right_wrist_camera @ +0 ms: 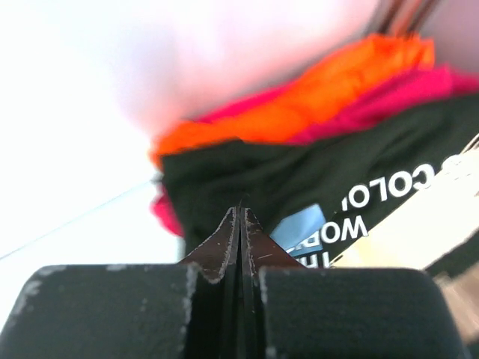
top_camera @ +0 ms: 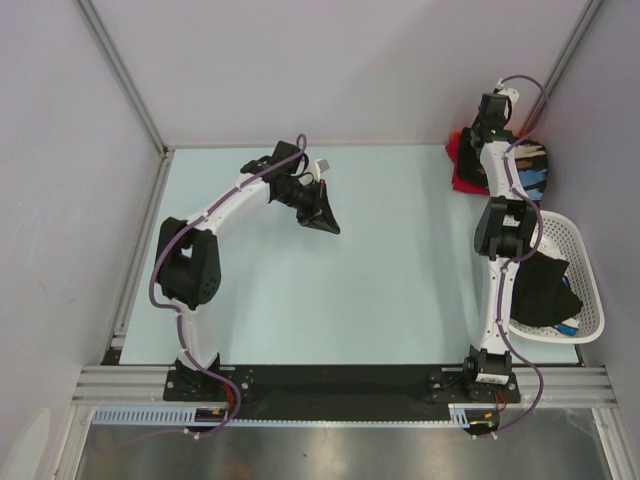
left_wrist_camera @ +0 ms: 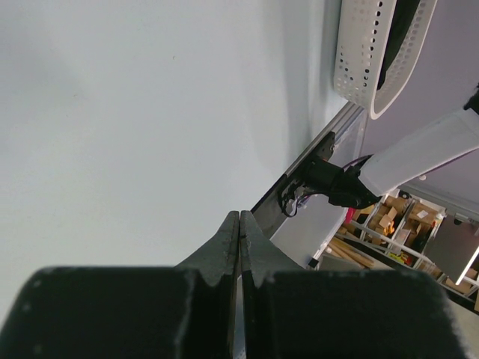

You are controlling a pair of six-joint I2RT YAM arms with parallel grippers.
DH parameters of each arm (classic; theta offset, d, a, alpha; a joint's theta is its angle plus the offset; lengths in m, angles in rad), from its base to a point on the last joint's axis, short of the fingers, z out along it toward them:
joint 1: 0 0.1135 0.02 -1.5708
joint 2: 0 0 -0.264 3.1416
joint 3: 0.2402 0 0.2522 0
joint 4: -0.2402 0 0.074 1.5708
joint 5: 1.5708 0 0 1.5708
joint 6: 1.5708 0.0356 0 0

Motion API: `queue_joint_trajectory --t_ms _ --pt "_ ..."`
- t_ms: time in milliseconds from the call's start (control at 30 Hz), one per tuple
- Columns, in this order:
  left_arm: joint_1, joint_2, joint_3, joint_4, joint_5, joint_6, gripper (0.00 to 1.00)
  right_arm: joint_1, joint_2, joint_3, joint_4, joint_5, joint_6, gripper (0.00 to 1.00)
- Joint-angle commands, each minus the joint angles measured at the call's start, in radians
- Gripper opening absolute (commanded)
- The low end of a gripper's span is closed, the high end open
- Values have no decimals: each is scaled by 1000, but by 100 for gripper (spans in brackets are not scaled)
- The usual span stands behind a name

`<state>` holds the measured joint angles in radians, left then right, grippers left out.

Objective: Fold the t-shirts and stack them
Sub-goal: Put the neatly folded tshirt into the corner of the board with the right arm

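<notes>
left gripper [left_wrist_camera: 239,221] and right gripper [right_wrist_camera: 241,213] are clenched, empty. the stacked t-shirts [right_wrist_camera: 299,161] may be dragged askew if brushed by the right gripper.

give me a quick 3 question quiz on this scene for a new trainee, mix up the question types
1. True or false: the left gripper is clamping a t-shirt.
2. What lies in the white basket? A) an orange shirt B) a black shirt C) a red shirt
3. Name the three colours in the pile just ahead of the right gripper.

Key:
1. False. It is shut on nothing, over the table.
2. B
3. Orange, crimson, black
</notes>
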<state>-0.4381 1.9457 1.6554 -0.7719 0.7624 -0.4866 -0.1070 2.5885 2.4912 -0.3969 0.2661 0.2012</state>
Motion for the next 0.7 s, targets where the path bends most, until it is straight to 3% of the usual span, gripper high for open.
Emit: queue_joint_trajectory --t_ms 0,233,433,667 --pt "4 -77 -9 20 14 33 6 29 -224 -26 64 35 -25 0" --pt "4 -82 -17 31 25 28 5 46 -381 -293 70 45 -34 0" --pt "4 -94 -37 39 26 28 5 69 -410 -486 56 41 1 0" --pt "4 -102 -40 37 17 34 5 93 -363 -497 -60 67 79 0"
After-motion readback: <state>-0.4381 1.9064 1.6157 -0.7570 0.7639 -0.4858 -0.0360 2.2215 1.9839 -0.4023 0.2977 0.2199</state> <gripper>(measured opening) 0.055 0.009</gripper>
